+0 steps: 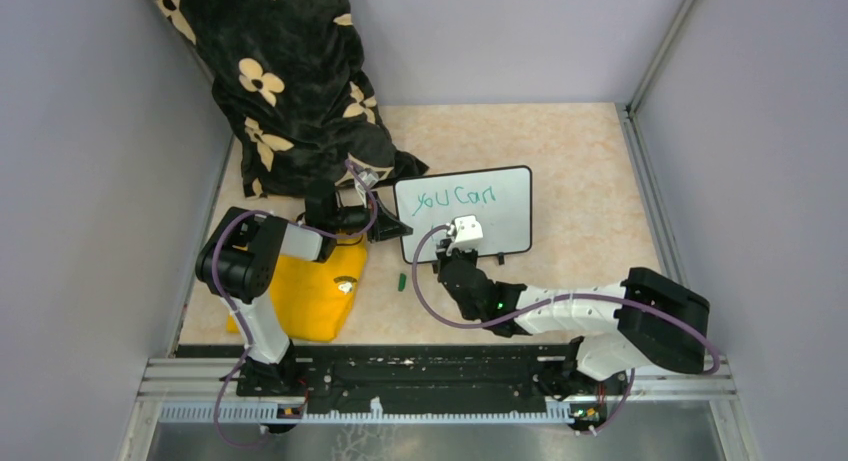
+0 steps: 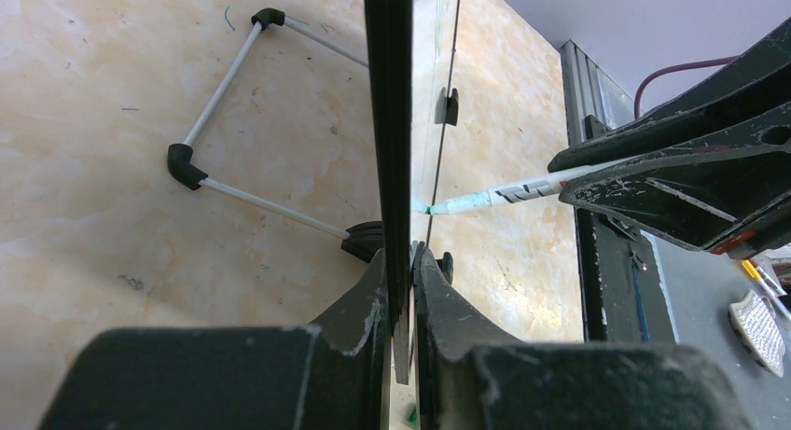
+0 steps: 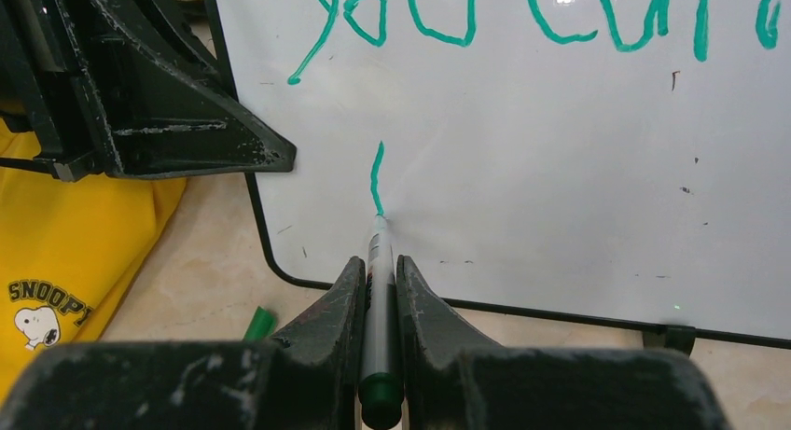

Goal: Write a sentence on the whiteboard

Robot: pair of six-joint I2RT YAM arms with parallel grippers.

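Observation:
The whiteboard [image 1: 508,219] stands upright mid-table. Green words "you can" [image 1: 455,196] fill its top line. My left gripper [image 1: 388,227] is shut on the board's left edge; the left wrist view shows the black frame [image 2: 389,122] pinched between the jaws of that gripper [image 2: 403,262]. My right gripper [image 3: 378,271] is shut on a green marker [image 3: 380,299]. Its tip touches the whiteboard [image 3: 560,169] at the bottom of a short green stroke [image 3: 377,178] below "you" [image 3: 392,15]. The marker [image 2: 508,192] also shows in the left wrist view.
A green marker cap [image 1: 401,281] lies on the table in front of the board's left corner. A yellow Snoopy bag [image 1: 300,296] lies under the left arm. A black floral cloth [image 1: 290,81] is heaped at the back left. The board's wire stand [image 2: 224,131] is behind it.

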